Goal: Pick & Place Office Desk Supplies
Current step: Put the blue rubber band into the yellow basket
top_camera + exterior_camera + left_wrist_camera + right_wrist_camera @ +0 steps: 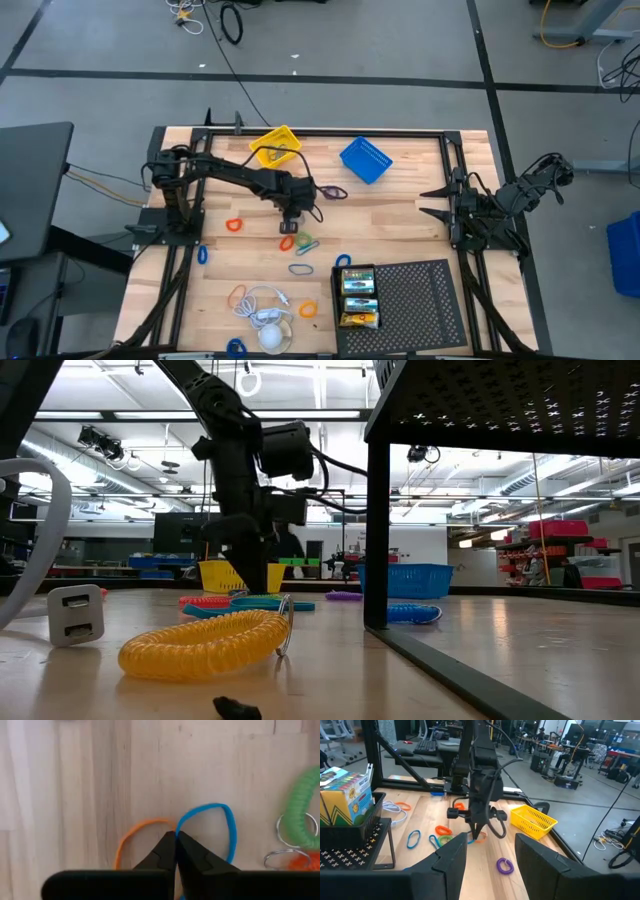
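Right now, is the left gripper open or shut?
Shut. The left gripper has its fingertips pressed together on the table, where the orange band meets the blue band.

Grey taped floor (400, 40) surrounds wooden table (400, 215).

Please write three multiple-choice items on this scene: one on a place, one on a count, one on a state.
1. Where does the left tool stand?
A. Over the bands mid-table
B. Inside the blue basket
C. Above the black tray

2. How many crayon boxes sit in the black tray?
A. One
B. Three
C. Six

3. How do the left tool's fingertips stand?
A. Wide apart
B. Pressed together
C. Hidden from view

Answers: 1 A, the high view shows it down among the coloured bands, between the blue band and the orange band. 2 B, three show stacked at the tray's left edge. 3 B, the left wrist view shows the tips meeting.
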`<state>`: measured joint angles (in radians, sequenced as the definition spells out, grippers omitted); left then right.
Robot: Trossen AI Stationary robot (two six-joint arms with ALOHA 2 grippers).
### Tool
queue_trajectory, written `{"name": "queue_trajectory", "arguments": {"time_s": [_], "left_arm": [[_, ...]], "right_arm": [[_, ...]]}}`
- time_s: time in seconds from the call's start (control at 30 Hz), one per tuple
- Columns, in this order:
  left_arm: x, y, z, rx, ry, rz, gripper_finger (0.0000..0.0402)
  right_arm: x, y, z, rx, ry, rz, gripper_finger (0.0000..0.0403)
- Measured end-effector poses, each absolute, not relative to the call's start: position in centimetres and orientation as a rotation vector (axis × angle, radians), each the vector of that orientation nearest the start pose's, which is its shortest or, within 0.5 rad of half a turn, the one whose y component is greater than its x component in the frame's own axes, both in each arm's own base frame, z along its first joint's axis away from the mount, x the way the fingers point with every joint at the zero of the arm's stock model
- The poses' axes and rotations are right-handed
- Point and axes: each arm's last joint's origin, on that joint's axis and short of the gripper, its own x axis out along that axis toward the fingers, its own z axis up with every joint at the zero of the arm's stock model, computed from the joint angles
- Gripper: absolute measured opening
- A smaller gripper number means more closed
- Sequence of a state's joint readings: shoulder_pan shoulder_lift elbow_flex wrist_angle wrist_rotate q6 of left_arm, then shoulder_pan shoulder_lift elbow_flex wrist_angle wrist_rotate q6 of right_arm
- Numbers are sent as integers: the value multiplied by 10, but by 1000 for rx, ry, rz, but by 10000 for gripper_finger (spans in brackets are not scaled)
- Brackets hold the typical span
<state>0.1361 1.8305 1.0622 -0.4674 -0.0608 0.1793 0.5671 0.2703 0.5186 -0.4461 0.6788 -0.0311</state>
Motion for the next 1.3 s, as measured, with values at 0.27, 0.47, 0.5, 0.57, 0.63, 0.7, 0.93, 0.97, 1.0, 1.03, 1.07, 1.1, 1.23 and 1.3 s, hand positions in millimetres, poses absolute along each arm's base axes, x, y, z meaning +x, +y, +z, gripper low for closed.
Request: {"name": "queue_trajectory", "arguments": {"time_s": [0.27, 0.47, 0.5, 0.57, 0.63, 0.7, 0.93, 0.97, 1.0, 1.03, 1.07, 1.1, 1.23, 1.3], "left_arm": [[335, 32, 149, 90, 1213, 89, 4], [328, 23, 184, 100, 1108, 167, 3], [326, 24, 191, 105, 1087, 192, 3], [319, 25, 203, 129, 1067, 240, 2], [314, 30, 215, 159, 1041, 308, 2], [307, 36, 225, 187, 1030, 365, 2], [286, 76, 247, 222, 1010, 555, 1], [284, 82, 248, 215, 1013, 565, 1], [283, 87, 248, 203, 1014, 563, 1], [282, 91, 247, 187, 1019, 550, 1], [281, 94, 247, 168, 1023, 532, 1], [281, 97, 245, 146, 1022, 508, 1], [283, 98, 244, 105, 1005, 447, 5], [285, 95, 245, 109, 988, 438, 13]], "right_arm": [[75, 26, 275, -147, 163, -108, 176], [75, 26, 275, -148, 163, -108, 176], [75, 26, 275, -148, 163, -109, 176], [75, 26, 275, -148, 163, -109, 176], [75, 26, 275, -149, 163, -109, 176], [75, 26, 275, -150, 163, -109, 176], [75, 26, 275, -148, 163, -109, 176], [75, 26, 275, -146, 163, -109, 176], [75, 26, 274, -146, 163, -109, 176], [75, 26, 275, -146, 163, -109, 176], [75, 26, 275, -146, 163, -109, 176], [75, 26, 275, -146, 162, -109, 176], [75, 26, 275, -146, 163, -109, 176], [75, 26, 275, -146, 162, -109, 176]]}}
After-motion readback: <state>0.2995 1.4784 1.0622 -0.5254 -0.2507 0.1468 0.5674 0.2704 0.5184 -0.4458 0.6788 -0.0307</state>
